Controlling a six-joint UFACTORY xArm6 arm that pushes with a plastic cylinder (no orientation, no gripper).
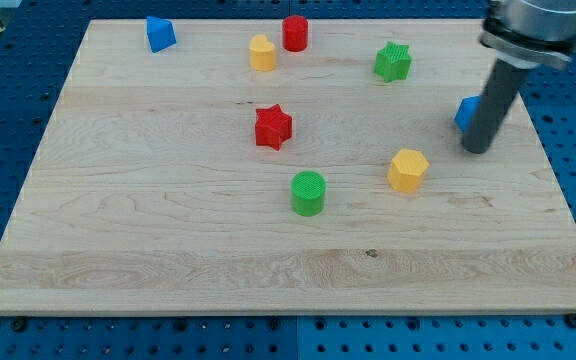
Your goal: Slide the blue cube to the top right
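So the wooden surface point(168, 250) fills most of the view, sitting on a blue pegboard point(8, 120). My rod point(493, 100) comes down from the view's top right, and my tip point(476, 150) rests on the surface near the right edge. No jaws on me at all, just the rod, so nothing is held.

The blue cube point(465, 113) is right there, touching the rod's left side and partly hidden behind it, a bit above my tip in the view.

Rest of the blocks: a yellow hexagon point(408, 170) sits left of and below my tip, a green cylinder point(308, 192) further left, a red star point(273, 127) around the middle. Up top there's a green star point(393, 62), a red cylinder point(295, 33), a yellow block point(262, 53) just beside it, and another blue block point(160, 33) at the top left.
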